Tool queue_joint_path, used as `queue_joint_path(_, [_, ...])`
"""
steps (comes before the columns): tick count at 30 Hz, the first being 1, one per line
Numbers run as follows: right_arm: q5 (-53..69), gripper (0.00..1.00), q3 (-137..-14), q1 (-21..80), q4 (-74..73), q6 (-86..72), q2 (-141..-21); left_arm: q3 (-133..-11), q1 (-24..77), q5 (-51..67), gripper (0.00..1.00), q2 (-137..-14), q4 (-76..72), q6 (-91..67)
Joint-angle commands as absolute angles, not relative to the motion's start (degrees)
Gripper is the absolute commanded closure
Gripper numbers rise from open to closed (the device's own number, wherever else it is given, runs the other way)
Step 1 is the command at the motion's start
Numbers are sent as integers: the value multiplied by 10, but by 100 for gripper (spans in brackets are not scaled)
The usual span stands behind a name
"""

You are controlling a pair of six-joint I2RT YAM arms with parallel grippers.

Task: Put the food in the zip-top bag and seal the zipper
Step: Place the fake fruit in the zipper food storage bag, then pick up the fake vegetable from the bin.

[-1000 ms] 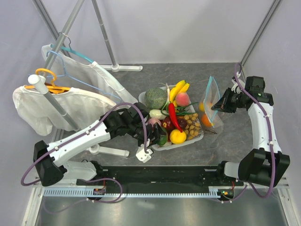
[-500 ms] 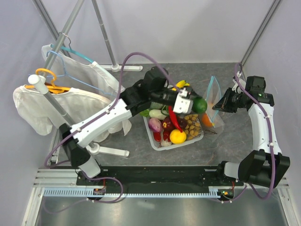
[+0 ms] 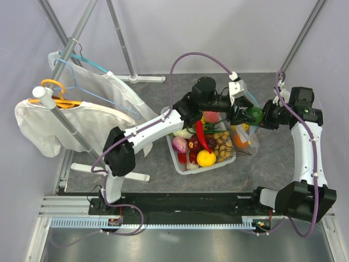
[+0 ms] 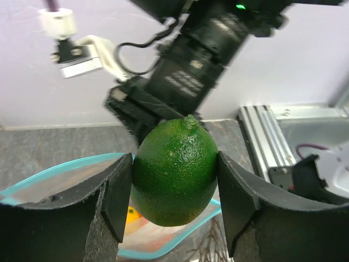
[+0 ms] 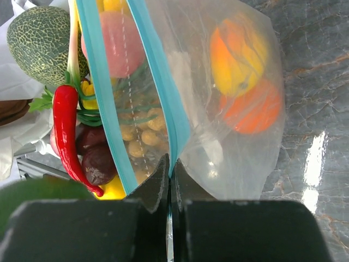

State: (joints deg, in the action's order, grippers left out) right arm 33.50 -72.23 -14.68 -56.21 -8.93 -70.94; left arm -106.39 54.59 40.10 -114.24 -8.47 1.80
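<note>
My left gripper (image 3: 250, 114) is shut on a green lime (image 4: 174, 171) and holds it just above the open mouth of the clear zip-top bag (image 3: 243, 132). In the left wrist view the teal zipper (image 4: 65, 166) rings the opening below the lime. My right gripper (image 5: 170, 177) is shut on one side of the zipper (image 5: 158, 65) and holds the bag up. A yellow-orange piece (image 5: 239, 54) and a round orange (image 5: 255, 108) lie inside the bag. More food fills the white tray (image 3: 204, 165).
The tray holds a red chili (image 3: 202, 134), a lemon (image 3: 206, 158), a melon (image 5: 44, 39), a peach and brown nuts. A garment stand with hangers (image 3: 60, 93) and white cloth (image 3: 52, 123) stands at the left. Rack poles rise at the back.
My left arm has lifted the lime from the tray's near left side and swung it right, across the tray, to the bag's mouth. My right gripper has kept its hold on the bag.
</note>
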Motion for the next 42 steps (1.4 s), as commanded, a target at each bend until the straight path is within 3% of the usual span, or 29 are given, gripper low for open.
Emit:
queue_joint_path(1, [354,100,-754,-142,-577,-87,-695,-1078,542,321,65,-1165,-137,-38])
queue_joint_path(12, [352,100,-753,-141,-577,-89,-695,-1086,530,278,61,-1199,-81,-54])
queue_joint_path(20, [341,100,-757,-142,-577,-88,-701,-1102,514,315,15,-1161,23,-62])
queue_joint_path(21, [342,100,-756,-142,-576,-88,-702,-1109,513,320,5,-1158,37,-57])
queue_joint_path(23, [341,100,-755,-142,-575,-88,-706,-1129,510,333,0,-1145,61,-44])
queue_joint_path(29, [345,100,-757,-141,-570,-91,-706,-1143,495,361,0,-1053,170,29])
queue_joint_path(35, [352,100,-744,-142,-561,-88,-705,-962,482,431,2,-886,282,219])
queue_joint_path(42, [350,100,-738,-141,-559,-82,-692,-800,481,298,1,-765,379,289])
